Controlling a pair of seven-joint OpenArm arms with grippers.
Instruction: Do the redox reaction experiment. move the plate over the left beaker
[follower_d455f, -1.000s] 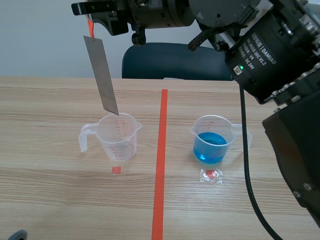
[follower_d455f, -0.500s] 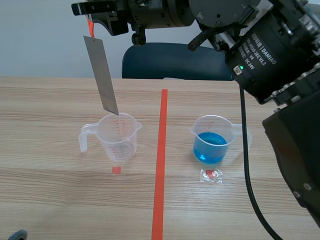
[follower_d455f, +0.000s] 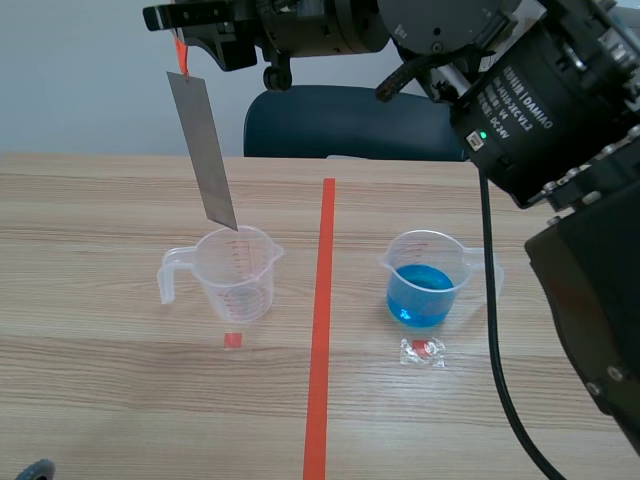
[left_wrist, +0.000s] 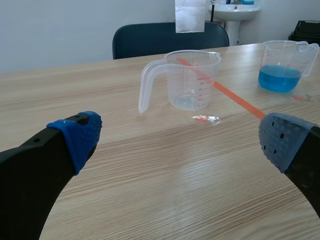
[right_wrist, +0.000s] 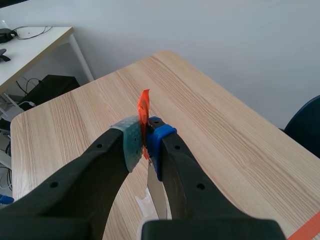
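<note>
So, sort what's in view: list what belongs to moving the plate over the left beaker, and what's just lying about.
Belongs to the job:
metal plate, hanging from the right hand
left beaker, clear

Lying about:
beaker of blue liquid
small clear wrapper
blue chair

Two beakers, the empty beaker and the blue-filled beaker, one metal plate, one chair
</note>
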